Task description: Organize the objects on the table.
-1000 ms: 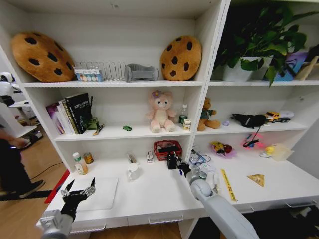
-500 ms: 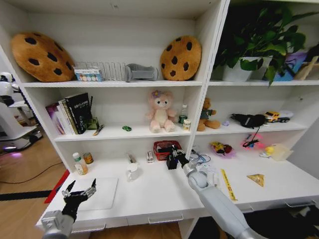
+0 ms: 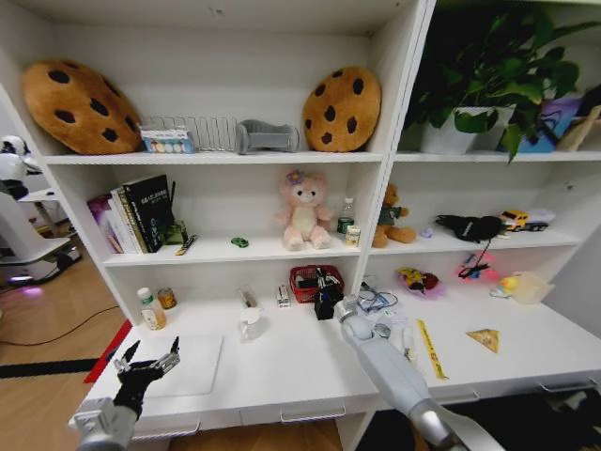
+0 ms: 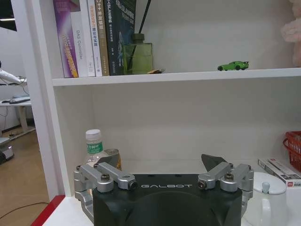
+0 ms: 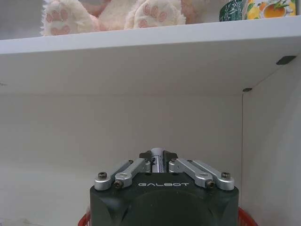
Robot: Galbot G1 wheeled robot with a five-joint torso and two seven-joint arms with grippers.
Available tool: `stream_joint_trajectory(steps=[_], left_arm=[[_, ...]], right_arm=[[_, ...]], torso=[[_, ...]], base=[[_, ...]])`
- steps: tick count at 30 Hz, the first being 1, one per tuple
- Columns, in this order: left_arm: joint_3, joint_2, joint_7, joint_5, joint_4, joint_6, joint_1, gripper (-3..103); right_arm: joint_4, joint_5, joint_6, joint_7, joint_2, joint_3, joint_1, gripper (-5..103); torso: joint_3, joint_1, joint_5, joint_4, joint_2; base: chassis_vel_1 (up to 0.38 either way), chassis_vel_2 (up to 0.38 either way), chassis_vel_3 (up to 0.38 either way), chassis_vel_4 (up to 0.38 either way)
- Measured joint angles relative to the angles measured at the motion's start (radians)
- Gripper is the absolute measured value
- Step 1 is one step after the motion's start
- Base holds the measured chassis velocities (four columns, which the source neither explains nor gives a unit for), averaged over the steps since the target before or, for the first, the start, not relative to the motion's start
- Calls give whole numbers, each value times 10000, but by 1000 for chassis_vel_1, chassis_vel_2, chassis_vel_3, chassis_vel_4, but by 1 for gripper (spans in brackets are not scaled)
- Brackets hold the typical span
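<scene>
The silver laptop (image 3: 192,365) lies closed at the left of the white table (image 3: 291,371). My left gripper (image 3: 146,365) hovers open at the laptop's near left edge, empty; its fingers (image 4: 101,175) are spread in the left wrist view. My right gripper (image 3: 327,299) reaches to the red basket (image 3: 302,280) at the back of the table. It is shut on a slim white-barrelled pen (image 5: 157,161), just above the basket rim (image 5: 242,216). A yellow ruler (image 3: 430,348) and a yellow wedge (image 3: 485,339) lie to the right. A green toy car (image 4: 233,65) sits on the shelf above.
A white lidded cup (image 3: 250,324), a small bottle (image 3: 147,310) and a tin (image 3: 166,299) stand at the back left of the table. Glasses and small clutter (image 3: 376,301) lie beside my right arm. The shelf board (image 5: 141,35) hangs close above the right gripper.
My right gripper has moved from mid-table toward the back, up to the red basket, still holding the pen. The left gripper has stayed where it was.
</scene>
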Motion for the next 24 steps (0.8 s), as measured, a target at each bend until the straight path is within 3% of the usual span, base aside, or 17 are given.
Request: stream_joint_trajectory(steps=[4,14,16,22,24], left_arm=[[14,15,-20,-38,9,1,-18,99],[26,8,-7,-119,1,-81,-30,99],[57,2,-6,-118,7,-81,-52,99],[70,-9,-6,-106,7,-77,-52,99],[68,-11,-8,-97,8,-75,-52,99]], right_arm=[[-183,142,170,-36,76,18,-23,9],[-198,445,352,-224,78,54,-73,38],[87,533,293,-249,-64,56,-161,49],[1088,854,-25,-233,-471,43,-494,60],[1702,1013,-261,-221,-732,42,-746,71]], torso=[[0,0,0,0,0],[0,0,1,3,0],[0,0,1,1,0],[0,0,1,3,-1],[0,0,-1,1,0]], base=[[0,0,0,0],[0,0,0,0],[0,0,0,0],[0,0,0,0],[0,0,0,0]])
